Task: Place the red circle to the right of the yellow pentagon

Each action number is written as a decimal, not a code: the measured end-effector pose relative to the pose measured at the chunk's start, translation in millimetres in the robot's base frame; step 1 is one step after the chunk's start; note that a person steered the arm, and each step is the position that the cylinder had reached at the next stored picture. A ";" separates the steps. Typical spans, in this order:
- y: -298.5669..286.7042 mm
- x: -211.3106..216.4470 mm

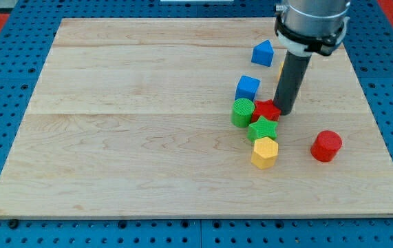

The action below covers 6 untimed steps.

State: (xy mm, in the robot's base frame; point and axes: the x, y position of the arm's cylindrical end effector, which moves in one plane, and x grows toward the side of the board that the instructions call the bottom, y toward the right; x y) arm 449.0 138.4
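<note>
The red circle (326, 145) lies on the wooden board (113, 138) at the view's right, apart from the other blocks. The yellow pentagon (265, 152) lies to its left, at the bottom of a tight cluster. My tip (283, 112) is at the right side of that cluster, touching or almost touching a red star (268, 109). It stands above and to the left of the red circle, with a gap between them.
In the cluster, a green star (263, 129) sits just above the yellow pentagon, a green cylinder (243, 112) at its left, a blue cube (248, 87) above. A blue triangular block (263, 53) lies near the view's top. A yellow block is partly hidden behind the rod.
</note>
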 end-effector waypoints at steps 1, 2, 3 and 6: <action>46.6 -7.7; 122.9 -3.7; 141.3 43.8; 58.1 -7.8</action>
